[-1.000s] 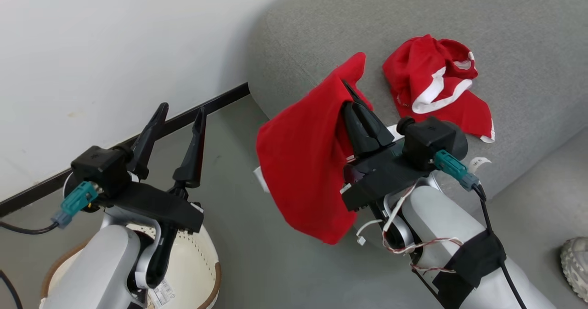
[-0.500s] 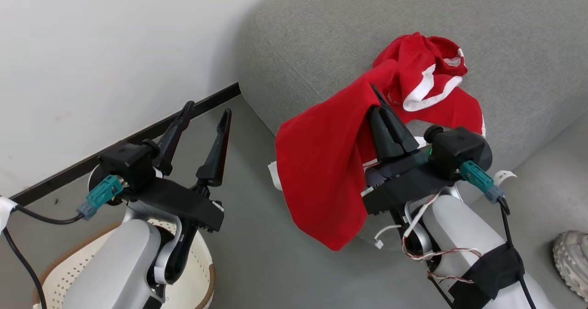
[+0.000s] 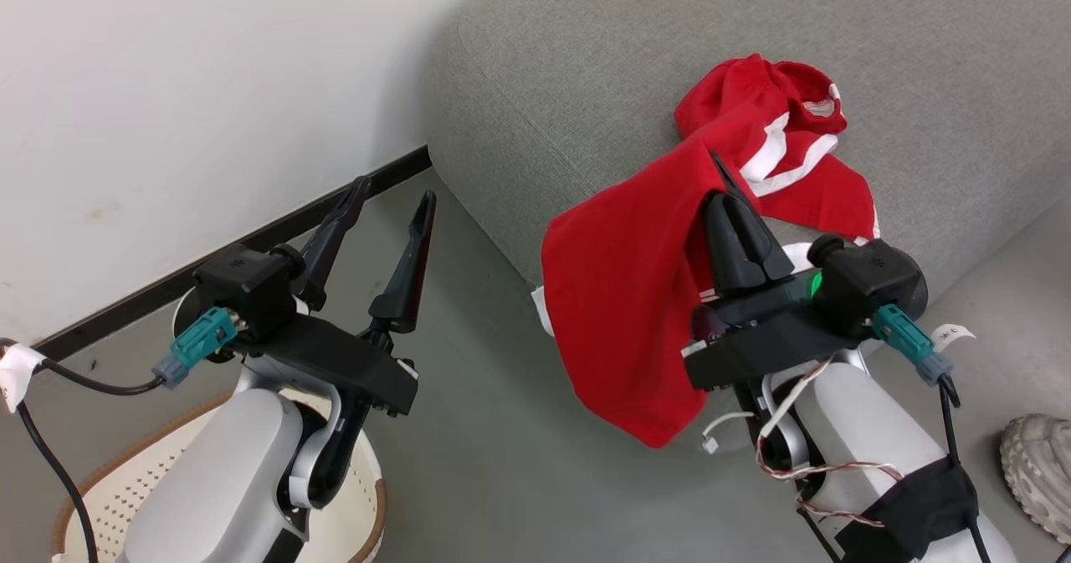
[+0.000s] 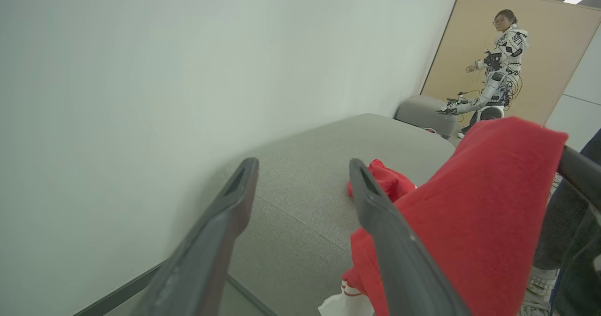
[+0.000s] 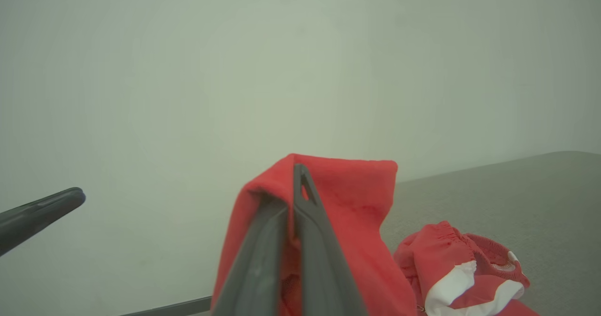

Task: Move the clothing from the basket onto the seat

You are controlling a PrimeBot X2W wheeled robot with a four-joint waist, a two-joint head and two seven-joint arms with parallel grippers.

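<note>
Grip on the right side: my right gripper has its jaws pressed together on a fold of a red garment. It hangs from the fingers in front of the seat edge, with its lower end over the floor. A second red garment with white trim lies crumpled on the seat just beyond; can't tell if the two touch. My left gripper is empty, jaws wide apart, left of the seat. The basket is under my left arm.
</note>
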